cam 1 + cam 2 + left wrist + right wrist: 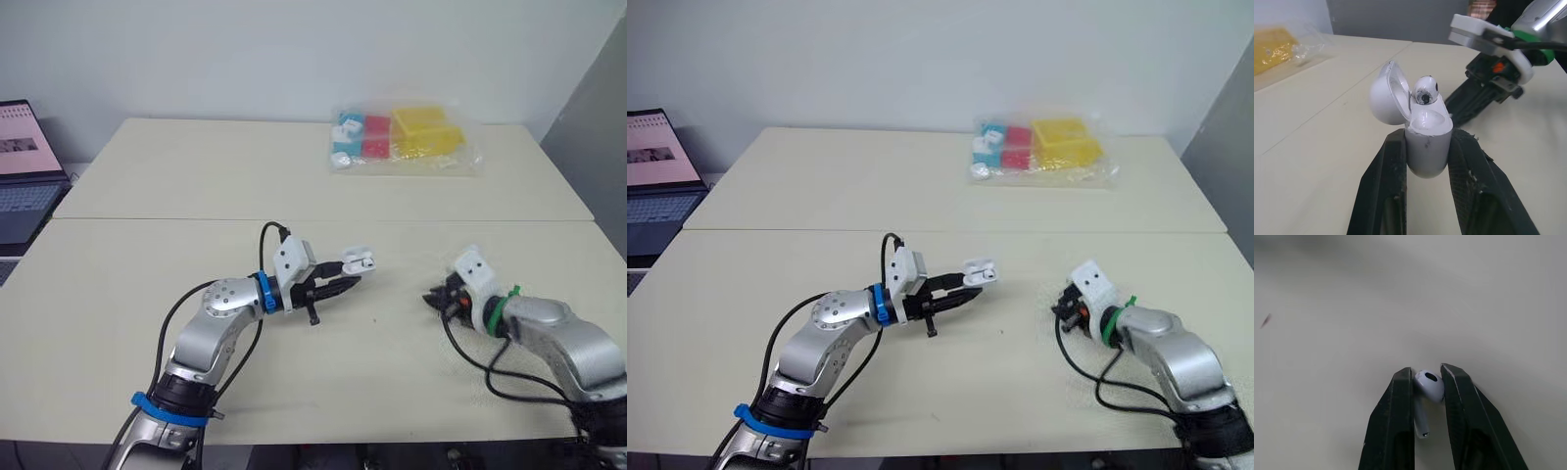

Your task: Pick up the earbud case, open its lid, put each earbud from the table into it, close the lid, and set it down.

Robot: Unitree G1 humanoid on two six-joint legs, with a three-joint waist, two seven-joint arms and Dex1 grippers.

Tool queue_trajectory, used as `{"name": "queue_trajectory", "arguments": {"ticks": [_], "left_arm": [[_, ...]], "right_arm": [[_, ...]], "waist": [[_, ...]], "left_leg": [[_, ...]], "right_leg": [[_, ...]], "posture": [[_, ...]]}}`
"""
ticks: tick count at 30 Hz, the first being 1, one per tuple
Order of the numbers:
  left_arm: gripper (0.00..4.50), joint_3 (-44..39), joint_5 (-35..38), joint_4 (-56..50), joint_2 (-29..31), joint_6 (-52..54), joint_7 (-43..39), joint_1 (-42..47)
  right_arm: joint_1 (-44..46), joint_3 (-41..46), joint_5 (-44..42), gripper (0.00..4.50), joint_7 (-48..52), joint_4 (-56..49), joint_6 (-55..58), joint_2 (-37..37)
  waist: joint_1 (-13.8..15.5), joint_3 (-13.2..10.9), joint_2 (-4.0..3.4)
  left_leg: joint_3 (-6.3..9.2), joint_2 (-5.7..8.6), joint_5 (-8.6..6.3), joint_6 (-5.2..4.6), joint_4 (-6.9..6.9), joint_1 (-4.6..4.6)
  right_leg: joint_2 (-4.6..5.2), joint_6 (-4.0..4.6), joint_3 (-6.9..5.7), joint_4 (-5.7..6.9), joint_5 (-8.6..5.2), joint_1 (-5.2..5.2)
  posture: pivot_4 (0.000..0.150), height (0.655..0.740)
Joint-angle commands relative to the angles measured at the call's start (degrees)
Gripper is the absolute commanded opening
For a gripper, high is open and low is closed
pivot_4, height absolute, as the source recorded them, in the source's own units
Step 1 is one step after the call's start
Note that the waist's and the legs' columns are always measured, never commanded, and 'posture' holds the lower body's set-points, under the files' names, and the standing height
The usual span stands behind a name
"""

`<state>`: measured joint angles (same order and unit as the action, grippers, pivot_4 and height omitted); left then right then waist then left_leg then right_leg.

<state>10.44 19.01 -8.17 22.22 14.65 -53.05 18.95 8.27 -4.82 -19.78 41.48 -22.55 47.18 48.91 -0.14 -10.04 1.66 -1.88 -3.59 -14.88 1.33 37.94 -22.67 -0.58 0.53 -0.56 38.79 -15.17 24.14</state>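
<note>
Earbud pickup is happening: right pincer (1426, 370) is pinching the loose earbud (1430, 384) by its head at the worktop (1327, 357), left pincer (341, 284) is clamping the earbud case (1428, 147) well apart, lid (1385, 98) open, seated earbud (1425, 90) in one socket, so I'm judging a stem-down carry into the free socket.

Beige table (196, 181), clear bag (468, 157) of coloured boxes far back

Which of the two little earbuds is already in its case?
The earbud poking out of the open case, held by the left tool. The other earbud is pinched by the right tool.
</note>
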Motion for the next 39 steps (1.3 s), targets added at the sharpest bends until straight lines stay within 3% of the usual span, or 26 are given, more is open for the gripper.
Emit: {"name": "queue_trajectory", "arguments": {"ticks": [1, 8, 15, 23, 33, 39], "left_arm": [[0.8, 0.02, 0.46, -3.64, 0.24, -0.27, 0.35, -1.09], [0.8, -0.03, 0.7, -6.87, 1.12, 0.97, 1.08, -4.12], [0.8, -0.02, 1.15, -10.52, 2.1, 2.93, 2.15, -7.45], [0.8, -0.13, 1.56, -13.27, 2.85, 4.5, 3.22, -9.16], [0.8, 0.37, 1.46, -13.82, 2.87, 4.86, 3.8, -9.59], [0.8, 0.7, 1.29, -13.62, 2.48, 4.75, 4.05, -9.74]], "right_arm": [[-3.24, -0.34, 1.9, 0.47, 15.54, -1.51, -12.31, 11.34], [-0.9, -3.37, 7.97, 0.47, 30.02, 6.14, -25.99, 22.86], [5.63, -9.54, 14.24, 0.47, 37.91, 13.08, -32.85, 22.29], [9.11, -12.7, 18.89, 0.47, 40.25, 16.38, -34.9, 19.51], [9.62, -10.87, 20.47, 3.75, 39.24, 17.41, -37.33, 17.35], [7.03, -3.75, 14.04, 3.8, 39.51, 10.99, -29.98, 19.85]], "waist": [[0.0, 0.0, -0.01], [-0.37, -0.08, 0.08], [-0.25, -0.09, 0.08], [-0.13, -0.1, 0.06], [-0.32, -0.11, 0.1], [-0.19, -0.16, -0.02]], "left_leg": [[0.01, 0.0, 0.0, 0.0, -0.02, 0.01], [-0.01, -0.03, 0.0, 0.0, 0.01, 0.27], [-0.02, -0.05, 0.0, 0.0, -0.01, 0.27], [-0.02, -0.03, 0.0, 0.01, 0.02, 0.31], [-0.03, -0.05, 0.0, 0.02, 0.01, 0.93], [-0.04, -0.03, 0.0, 0.02, 0.02, 0.89]], "right_leg": [[0.0, 0.0, -0.02, -0.02, 0.0, -0.02], [-0.06, 0.0, 0.05, 0.14, 0.01, -0.08], [-0.06, 0.04, 0.08, 0.14, -0.01, -0.07], [0.0, 0.03, 0.14, 0.15, 0.0, -0.08], [0.0, 0.05, 0.14, 0.15, 0.0, -0.6], [0.01, 0.06, 0.13, 0.16, 0.02, -0.6]], "posture": [[0.15, 0.74], [0.15, 0.74], [0.15, 0.74], [0.15, 0.74], [0.15, 0.74], [0.15, 0.74]]}}
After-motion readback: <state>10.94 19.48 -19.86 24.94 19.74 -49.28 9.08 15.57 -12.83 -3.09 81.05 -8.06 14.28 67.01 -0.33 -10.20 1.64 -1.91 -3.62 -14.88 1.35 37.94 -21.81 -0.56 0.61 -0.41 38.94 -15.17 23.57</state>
